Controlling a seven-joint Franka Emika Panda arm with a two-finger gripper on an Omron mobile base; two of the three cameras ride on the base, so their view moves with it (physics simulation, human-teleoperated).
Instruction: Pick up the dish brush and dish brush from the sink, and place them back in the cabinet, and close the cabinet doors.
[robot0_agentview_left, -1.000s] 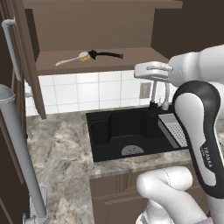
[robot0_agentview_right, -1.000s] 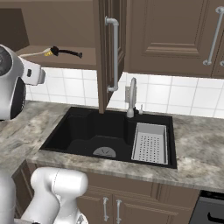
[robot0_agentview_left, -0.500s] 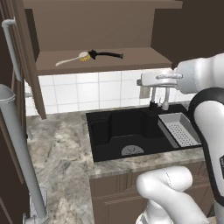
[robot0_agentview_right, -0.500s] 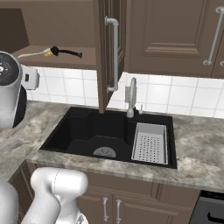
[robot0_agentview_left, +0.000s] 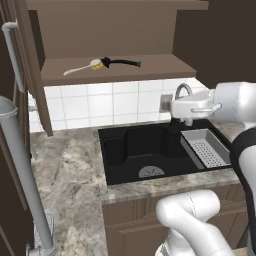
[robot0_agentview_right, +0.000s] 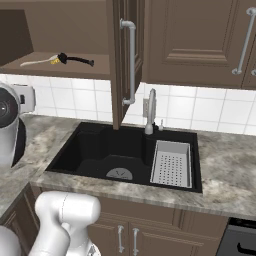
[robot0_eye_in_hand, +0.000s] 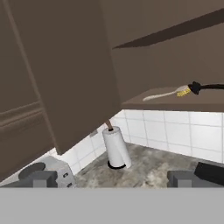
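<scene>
Both dish brushes lie on the open cabinet's shelf (robot0_agentview_left: 150, 70), head to head. The whitish-handled one (robot0_agentview_left: 80, 68) (robot0_agentview_right: 39, 61) (robot0_eye_in_hand: 164, 94) has its yellow bristles against the black-handled one (robot0_agentview_left: 122, 62) (robot0_agentview_right: 77, 60) (robot0_eye_in_hand: 210, 86). The black sink (robot0_agentview_left: 150, 150) (robot0_agentview_right: 105, 150) lies below with its faucet (robot0_agentview_left: 182, 92) (robot0_agentview_right: 150, 107). My white hand (robot0_agentview_left: 192, 106) hangs over the sink's right side by the faucet, well below and right of the shelf. My gripper (robot0_eye_in_hand: 116, 179) is open and holds nothing. Both cabinet doors stand open: the left (robot0_eye_in_hand: 65, 65) and the right (robot0_agentview_right: 122, 60).
A grey strainer basket (robot0_agentview_left: 205, 147) (robot0_agentview_right: 171, 162) sits in the sink's right part. A paper towel roll (robot0_eye_in_hand: 116, 148) stands on the marble counter (robot0_agentview_left: 65, 165) under the left door. A long grey door handle (robot0_agentview_left: 20, 170) stands near the left base camera. A dishwasher corner (robot0_agentview_right: 242, 245) shows at lower right.
My hand has come down and to the right, away from the shelf, and the forearm has swung out to the right. The brushes have not moved. The gripper stays open.
</scene>
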